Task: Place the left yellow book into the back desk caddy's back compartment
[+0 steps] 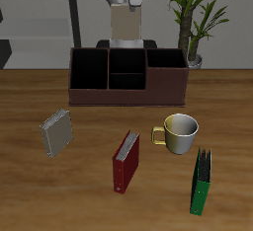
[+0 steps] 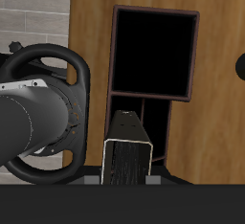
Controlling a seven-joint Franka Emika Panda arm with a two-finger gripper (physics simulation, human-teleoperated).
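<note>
You have the left yellow book (image 1: 126, 28), a thin pale tan hardcover, off the table and up over the back desk caddy (image 1: 94, 95), the long low maroon-brown box organiser near the middle of the table's back edge. The two-finger gripper (image 1: 126, 11) looks clamped on the book's upper end; the fingers themselves are mostly hidden, so take that as a reading, not a certainty. Pick-up and carry appear done. Lowering into the back compartment (image 1: 126, 59), the small squarish rear cell of the middle section, and letting go are left.

The book hangs upright: long axis vertical, lower edge pointing down at the caddy, broad cover facing the table's front edge. From the wrist it shows end-on as a narrow dark slab (image 2: 127, 156) with the black-lined cells beyond it. Whether it sits squarely over the rear cell or a little behind the rim, I cannot tell.

The twin tan book (image 1: 57, 131) stands upright, well apart, toward the front edge.
</note>
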